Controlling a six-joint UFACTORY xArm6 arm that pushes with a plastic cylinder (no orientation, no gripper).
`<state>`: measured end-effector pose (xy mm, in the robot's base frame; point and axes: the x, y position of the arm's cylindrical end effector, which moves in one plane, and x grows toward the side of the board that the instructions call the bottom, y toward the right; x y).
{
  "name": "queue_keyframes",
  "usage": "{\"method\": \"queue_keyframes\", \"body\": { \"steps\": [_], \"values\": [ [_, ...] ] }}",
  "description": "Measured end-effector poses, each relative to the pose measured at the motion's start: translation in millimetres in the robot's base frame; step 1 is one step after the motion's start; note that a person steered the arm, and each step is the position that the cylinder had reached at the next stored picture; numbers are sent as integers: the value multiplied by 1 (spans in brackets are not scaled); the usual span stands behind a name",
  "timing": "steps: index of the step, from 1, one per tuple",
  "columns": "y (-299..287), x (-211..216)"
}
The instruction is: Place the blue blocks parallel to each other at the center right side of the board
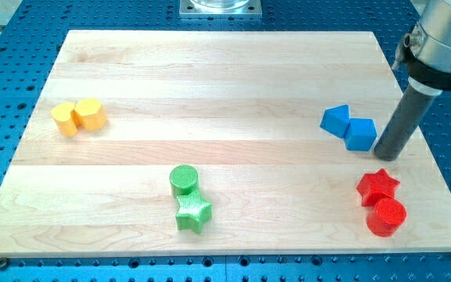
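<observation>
Wooden board — my tip just right of two touching blue blocks.

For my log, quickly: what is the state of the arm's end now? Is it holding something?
My tip: a bare rod, no gripper, holding nothing; it sits just right of the right blue block, contact unclear.

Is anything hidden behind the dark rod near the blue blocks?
Bare wooden board and blue table show around the dark rod; my tip sits just right of the two blue blocks. The strip directly behind it is covered.
</observation>
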<state>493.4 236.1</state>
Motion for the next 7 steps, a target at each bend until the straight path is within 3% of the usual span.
{"method": "queue_keyframes", "body": {
  "steps": [1, 2, 3, 4, 6, 7],
  "values": [
    [-5, -2],
    [-5, -47],
    [9, -34],
    [7, 28],
    [-18, -50],
    [-8, -10]
  ]
}}
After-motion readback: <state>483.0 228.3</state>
